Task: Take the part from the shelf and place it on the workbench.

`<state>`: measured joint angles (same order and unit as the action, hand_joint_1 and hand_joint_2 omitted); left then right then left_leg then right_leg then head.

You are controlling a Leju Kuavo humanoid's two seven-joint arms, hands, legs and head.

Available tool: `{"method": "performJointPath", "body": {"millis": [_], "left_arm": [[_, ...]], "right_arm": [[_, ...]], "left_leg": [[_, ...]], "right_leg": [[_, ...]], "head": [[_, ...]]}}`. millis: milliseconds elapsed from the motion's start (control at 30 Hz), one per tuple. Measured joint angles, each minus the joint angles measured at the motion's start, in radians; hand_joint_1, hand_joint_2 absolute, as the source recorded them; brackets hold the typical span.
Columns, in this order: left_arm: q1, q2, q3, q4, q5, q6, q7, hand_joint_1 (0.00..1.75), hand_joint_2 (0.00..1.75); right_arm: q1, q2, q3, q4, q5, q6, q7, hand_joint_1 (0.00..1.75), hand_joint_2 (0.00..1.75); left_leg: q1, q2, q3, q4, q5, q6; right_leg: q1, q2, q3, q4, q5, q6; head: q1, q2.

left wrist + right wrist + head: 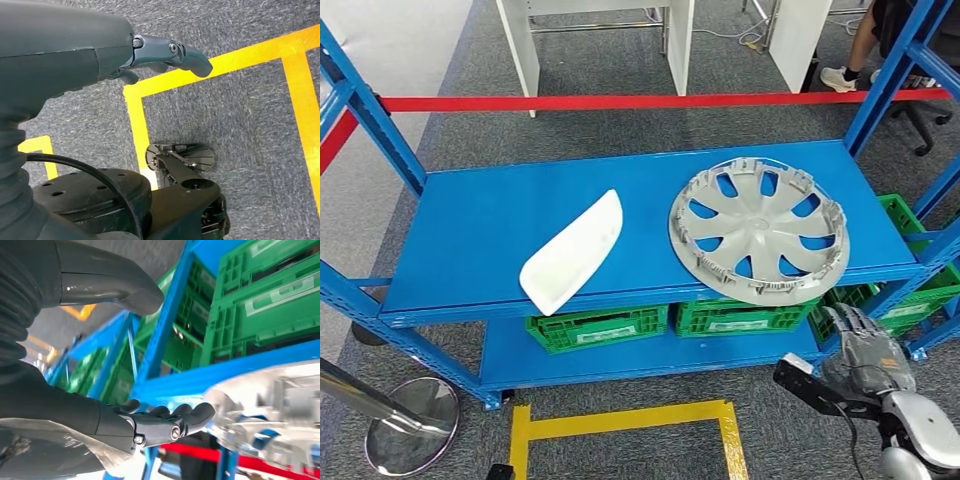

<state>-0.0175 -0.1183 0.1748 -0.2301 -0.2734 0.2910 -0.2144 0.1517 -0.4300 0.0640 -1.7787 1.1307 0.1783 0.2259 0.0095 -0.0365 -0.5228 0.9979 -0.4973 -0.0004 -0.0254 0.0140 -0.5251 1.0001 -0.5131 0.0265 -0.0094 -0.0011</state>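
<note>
- Wheel cover [758,229]: silver, spoked, flat on the top board of the blue shelf [486,235], its near rim jutting past the board's front edge; taken here as the part to fetch, though a white curved panel [573,251] also lies on the same board, well apart from the fingers.
- Right hand [865,352]: raised below and just outside the cover's near rim; fingers spread and stretched, thumb apart, nothing held.
- Right fingertips [196,415], wrist view: just short of the cover's rim, at or slightly under its edge; contact not judged made, though blur leaves this uncertain.
- Left hand [158,55]: hanging over grey carpet and yellow floor tape [241,52]; one finger and the thumb extended, nothing held; remaining fingers hidden behind the arm cover, so full opening cannot be told.
- Step in hand, as judged: reach for the overhanging rim, grasp not yet made.
- Advice for the grasp: slide fingers beneath the jutting rim, thumb on the upper face, then close; pinch on a solid stretch of rim rather than on a spoke opening or the small clips round the edge.
- Advice for the lift: raise the near edge a little before drawing back, so that the cover does not scrape the board or tip off it.
- Hazards: blue upright and green crates [598,327] close beside the fingers; a wide, light disc held at one edge likely to sag or swing.
</note>
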Motion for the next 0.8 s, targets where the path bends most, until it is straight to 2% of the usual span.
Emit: {"method": "performJointPath", "body": {"millis": [200,467,600,800], "left_arm": [[-0.003,0.000,0.000,0.006,-0.019,-0.004,0.009,0.00,1.75],[-0.005,-0.005,0.000,0.011,-0.035,-0.003,0.016,0.00,1.75],[-0.005,-0.006,0.000,0.014,-0.044,-0.003,0.016,0.00,1.75],[-0.005,-0.007,0.000,0.016,-0.051,-0.004,0.016,0.00,1.75]], "right_arm": [[-0.116,-0.036,0.125,0.052,0.116,0.034,0.057,0.00,1.75],[-0.198,-0.038,0.256,0.071,0.317,0.004,0.140,0.00,1.75],[-0.207,-0.038,0.286,0.071,0.387,-0.046,0.162,0.00,1.75],[-0.205,-0.038,0.294,0.076,0.390,-0.049,0.171,0.00,1.75]], "left_leg": [[0.000,0.000,0.000,0.000,0.000,0.000],[0.000,0.000,-0.001,0.001,0.000,0.000],[0.000,0.000,-0.001,0.001,0.000,0.000],[0.000,0.000,-0.002,0.001,0.000,0.000]], "right_leg": [[0.000,0.000,0.000,0.000,0.000,0.000],[0.000,0.000,-0.001,0.000,0.000,0.000],[0.000,0.000,-0.001,0.000,0.000,0.000],[0.000,0.000,-0.002,0.000,0.000,0.000]], "head": [[0.000,0.000],[0.000,0.000],[0.000,0.000],[0.000,0.000]]}}
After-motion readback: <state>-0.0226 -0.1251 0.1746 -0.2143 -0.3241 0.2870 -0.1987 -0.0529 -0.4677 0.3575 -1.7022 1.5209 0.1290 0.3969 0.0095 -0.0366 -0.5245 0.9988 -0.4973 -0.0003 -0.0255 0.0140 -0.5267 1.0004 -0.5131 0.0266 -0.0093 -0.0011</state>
